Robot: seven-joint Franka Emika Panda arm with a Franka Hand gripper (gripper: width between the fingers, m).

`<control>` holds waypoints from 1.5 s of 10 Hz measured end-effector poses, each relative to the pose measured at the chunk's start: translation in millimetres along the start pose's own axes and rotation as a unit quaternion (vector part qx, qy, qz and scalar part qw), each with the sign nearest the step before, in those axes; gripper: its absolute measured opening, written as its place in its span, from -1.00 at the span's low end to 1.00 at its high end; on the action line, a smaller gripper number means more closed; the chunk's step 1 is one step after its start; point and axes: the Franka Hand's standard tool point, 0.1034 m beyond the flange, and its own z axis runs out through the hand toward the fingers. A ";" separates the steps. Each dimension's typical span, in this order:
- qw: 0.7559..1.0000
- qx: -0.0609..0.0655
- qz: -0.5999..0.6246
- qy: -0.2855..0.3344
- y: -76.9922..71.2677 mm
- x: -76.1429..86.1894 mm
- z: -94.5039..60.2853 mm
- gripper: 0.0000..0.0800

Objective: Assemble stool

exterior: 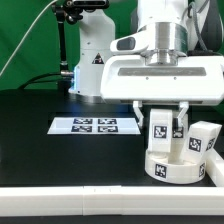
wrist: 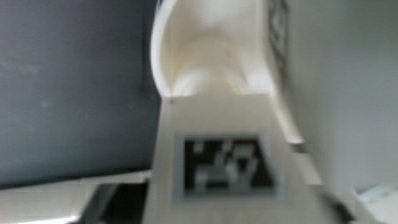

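Observation:
The round white stool seat [exterior: 176,166] lies on the black table at the exterior view's right, with tags on its side. A white tagged leg [exterior: 160,126] stands upright on the seat's top. My gripper [exterior: 163,112] hangs tilted above and straddles this leg; its fingers [exterior: 141,110] stand apart from the leg's sides, open. A second leg [exterior: 181,128] stands just behind it, and a third leg [exterior: 203,140] stands at the seat's right. The wrist view shows the leg's tag [wrist: 222,160] blurred and close, with the curved seat [wrist: 210,50] beyond.
The marker board [exterior: 94,125] lies flat on the table to the exterior view's left of the seat. The arm's white base [exterior: 92,65] stands at the back. A white bar [exterior: 90,205] runs along the table's front edge.

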 end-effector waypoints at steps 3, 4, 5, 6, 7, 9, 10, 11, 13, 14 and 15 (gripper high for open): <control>1.000 0.012 0.012 -0.013 -5.0 15.3 -14.3 0.61; 1.000 0.015 0.013 -0.014 -5.5 18.8 -17.8 0.61; 0.999 0.019 0.021 -0.023 -2.9 24.8 -22.9 0.62; 0.998 0.024 0.036 -0.039 2.1 36.5 -28.8 0.62; 0.998 0.028 0.047 -0.040 5.7 50.3 -32.3 0.62; 0.998 0.026 0.043 -0.038 5.1 45.3 -29.4 0.62; 0.998 0.025 0.044 -0.037 5.7 45.7 -29.4 0.62; 0.998 0.025 0.044 -0.044 5.9 44.1 -28.8 0.62; 0.994 0.020 0.088 -0.061 16.4 40.6 -27.4 0.62; 0.987 0.020 0.124 -0.101 12.4 32.1 -26.2 0.62; 0.975 0.020 0.152 -0.163 8.7 32.5 -25.9 0.62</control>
